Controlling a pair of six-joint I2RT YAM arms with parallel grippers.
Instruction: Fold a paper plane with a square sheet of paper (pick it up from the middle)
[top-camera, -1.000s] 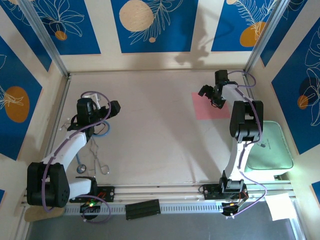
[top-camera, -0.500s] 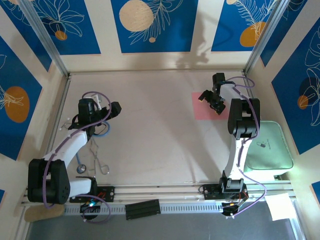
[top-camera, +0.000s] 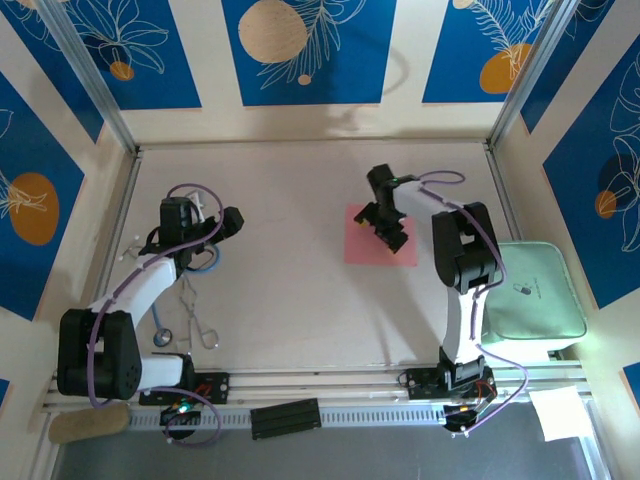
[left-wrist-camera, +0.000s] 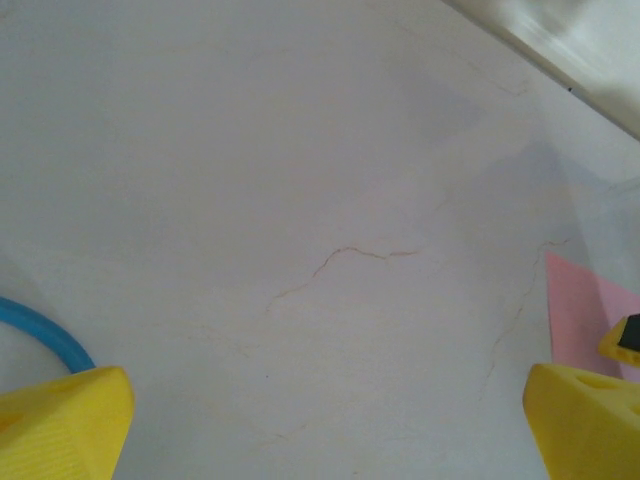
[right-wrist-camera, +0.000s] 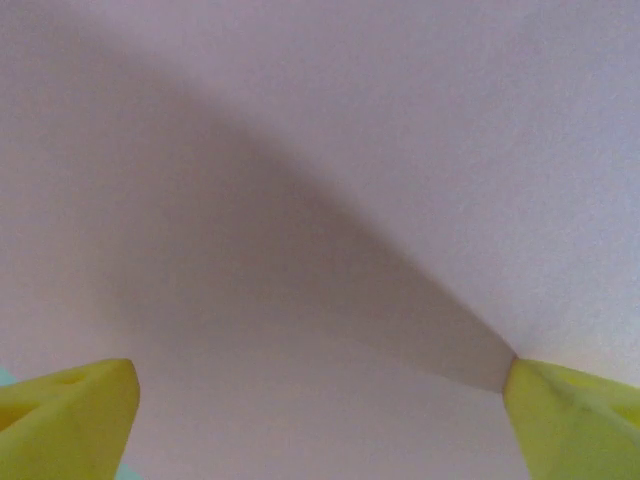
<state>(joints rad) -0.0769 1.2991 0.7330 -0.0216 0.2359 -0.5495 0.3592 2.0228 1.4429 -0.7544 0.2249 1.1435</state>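
Directly under right claw (top-camera: 385, 226): square sheet of paper (top-camera: 360, 246) flat on bench (top-camera: 280, 285), claw over its middle, jaws spread wide, gripping nothing.

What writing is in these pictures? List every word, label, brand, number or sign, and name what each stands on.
No text can be read in any view.
The small dark mark on the pale green pad: possibly a logo, too small to read.
The blue wall panels: leaf drawings and orange discs, no words.
The square sheet of paper: plain pink, nothing printed on it.
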